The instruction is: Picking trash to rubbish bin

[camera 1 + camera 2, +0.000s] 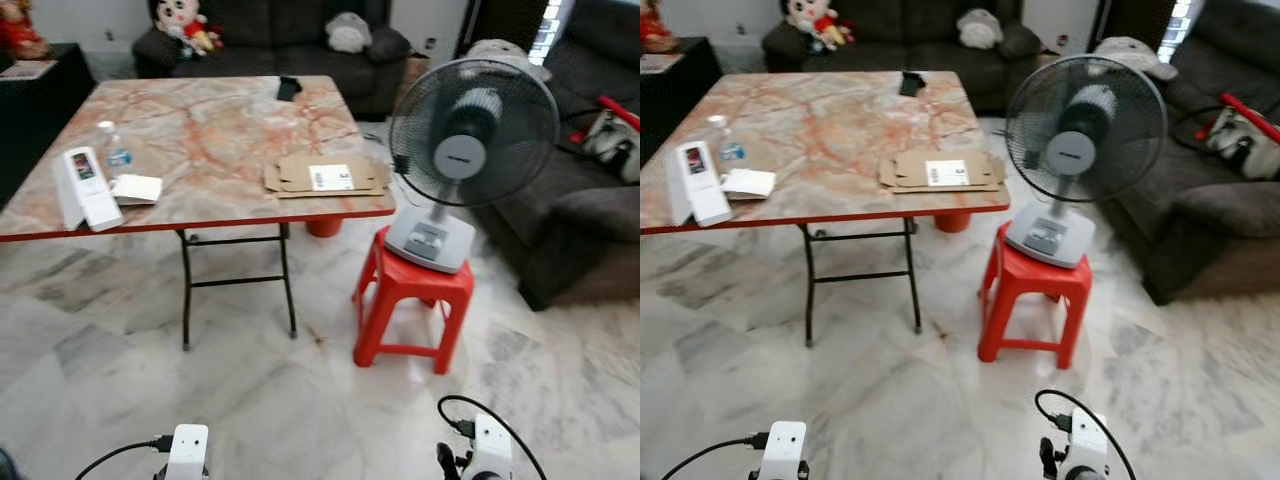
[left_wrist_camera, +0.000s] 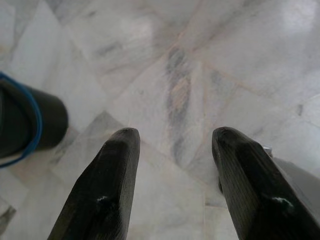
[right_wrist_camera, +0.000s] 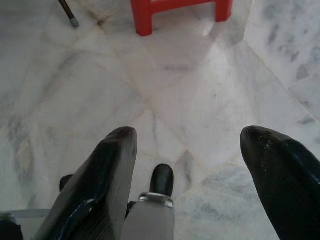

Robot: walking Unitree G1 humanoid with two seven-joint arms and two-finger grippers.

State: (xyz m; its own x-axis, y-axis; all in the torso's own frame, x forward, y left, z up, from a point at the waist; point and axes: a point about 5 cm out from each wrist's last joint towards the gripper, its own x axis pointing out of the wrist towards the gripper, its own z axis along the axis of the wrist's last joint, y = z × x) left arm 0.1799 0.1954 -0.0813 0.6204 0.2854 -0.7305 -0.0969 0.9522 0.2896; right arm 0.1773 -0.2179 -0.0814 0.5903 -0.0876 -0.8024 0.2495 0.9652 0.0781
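Observation:
On the marble-patterned table (image 1: 210, 120) lie a flattened cardboard box (image 1: 325, 175) with a white label, a small plastic bottle (image 1: 115, 150), an upright white carton (image 1: 85, 188) and a white folded paper (image 1: 137, 188). A red round container (image 1: 325, 226) partly shows under the table's right edge. Both arms hang low at the bottom of the eye views, far short of the table. My left gripper (image 2: 175, 145) is open over bare marble floor. My right gripper (image 3: 187, 140) is open too, with nothing between its fingers.
A grey fan (image 1: 470, 150) stands on a red stool (image 1: 412, 300) right of the table. Dark sofas (image 1: 280, 40) line the back and right. A black item (image 1: 288, 88) lies at the table's far edge. A black cylinder (image 2: 25, 122) stands beside the left gripper.

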